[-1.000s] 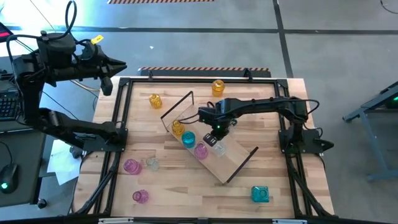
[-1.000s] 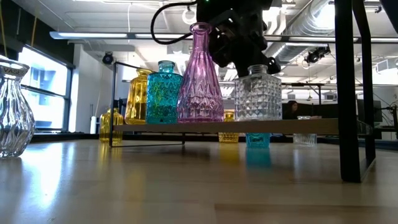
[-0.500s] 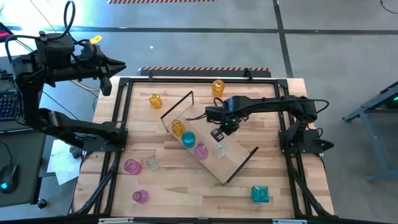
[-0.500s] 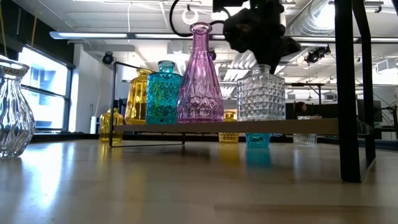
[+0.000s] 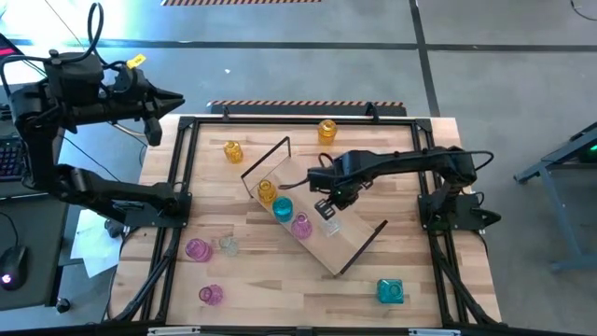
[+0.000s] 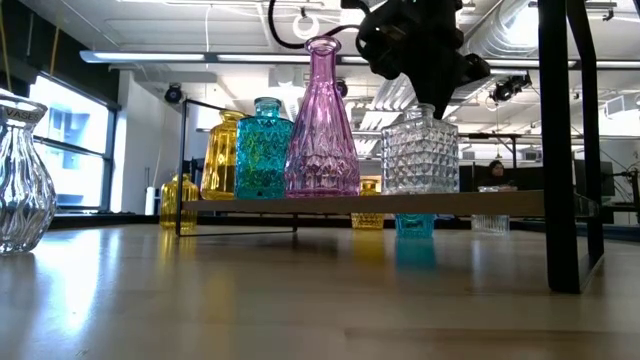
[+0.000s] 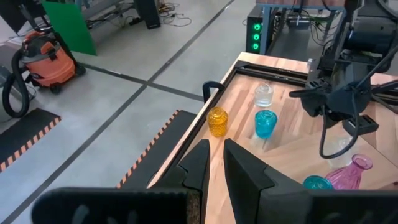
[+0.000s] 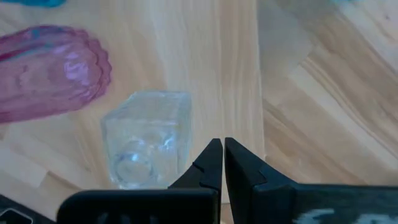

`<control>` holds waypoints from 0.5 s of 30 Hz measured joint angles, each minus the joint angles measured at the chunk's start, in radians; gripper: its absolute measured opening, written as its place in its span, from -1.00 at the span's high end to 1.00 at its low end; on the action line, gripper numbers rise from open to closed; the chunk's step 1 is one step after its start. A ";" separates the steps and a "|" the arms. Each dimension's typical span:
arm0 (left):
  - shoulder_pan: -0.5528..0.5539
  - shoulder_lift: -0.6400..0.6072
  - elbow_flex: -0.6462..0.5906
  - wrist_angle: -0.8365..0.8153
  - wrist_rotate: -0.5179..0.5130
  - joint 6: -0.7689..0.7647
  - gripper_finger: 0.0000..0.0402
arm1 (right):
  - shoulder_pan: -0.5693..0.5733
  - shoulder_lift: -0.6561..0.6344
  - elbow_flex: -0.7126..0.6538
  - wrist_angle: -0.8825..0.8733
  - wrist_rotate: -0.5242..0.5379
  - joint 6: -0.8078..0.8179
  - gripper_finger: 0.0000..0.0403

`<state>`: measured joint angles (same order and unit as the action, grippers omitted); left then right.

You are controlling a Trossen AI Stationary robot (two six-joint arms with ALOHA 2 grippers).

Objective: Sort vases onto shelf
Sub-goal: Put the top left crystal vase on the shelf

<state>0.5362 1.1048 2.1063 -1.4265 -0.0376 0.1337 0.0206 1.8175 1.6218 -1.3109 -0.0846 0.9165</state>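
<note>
Glass vases stand 4 in a row on the light-wood shelf (image 5: 350, 233), which lies aslant across the middle of the slatted bench (image 5: 233, 289): an amber vase (image 5: 267, 192) nearest the shelf's far-left end, then a teal vase (image 5: 282, 207), a pink bottle vase (image 5: 301, 225) and a clear square vase (image 5: 329, 224). Above that clear vase hangs the right gripper (image 5: 327, 204), its fingers pressed together and holding nothing, apart from the glass. By this showing the task is well under way but not finished. Loose on the bench are 2 amber vases, one (image 5: 232, 151) toward the far-left corner and one (image 5: 326, 131) at the far edge; a pink vase (image 5: 196, 248) and a small clear vase (image 5: 227, 245) near the left edge; another pink vase (image 5: 211, 294) at the near-left corner; and a teal vase (image 5: 390, 291) toward the near-right corner. The left gripper (image 7: 214, 163) waits off the bench's far-left corner, fingers nearly together and empty.
</note>
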 joint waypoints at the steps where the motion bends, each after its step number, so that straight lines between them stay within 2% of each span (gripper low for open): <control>1: 0.000 -0.001 0.000 0.000 0.000 0.000 0.82 | 0.004 0.000 0.000 -0.007 0.007 -0.002 1.00; 7: 0.000 -0.013 0.000 -0.003 0.000 -0.002 0.82 | 0.008 -0.047 -0.002 -0.152 0.099 -0.018 1.00; 11: 0.000 -0.025 0.000 -0.022 0.000 -0.007 0.82 | 0.002 -0.201 -0.001 -0.168 0.179 0.037 1.00; 15: 0.000 -0.039 0.000 -0.025 0.000 -0.026 0.82 | 0.000 -0.420 -0.001 -0.205 0.328 0.135 1.00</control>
<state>0.5365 1.0663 2.1063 -1.4517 -0.0376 0.1081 0.0208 1.3978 1.6211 -1.5158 0.2431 1.0512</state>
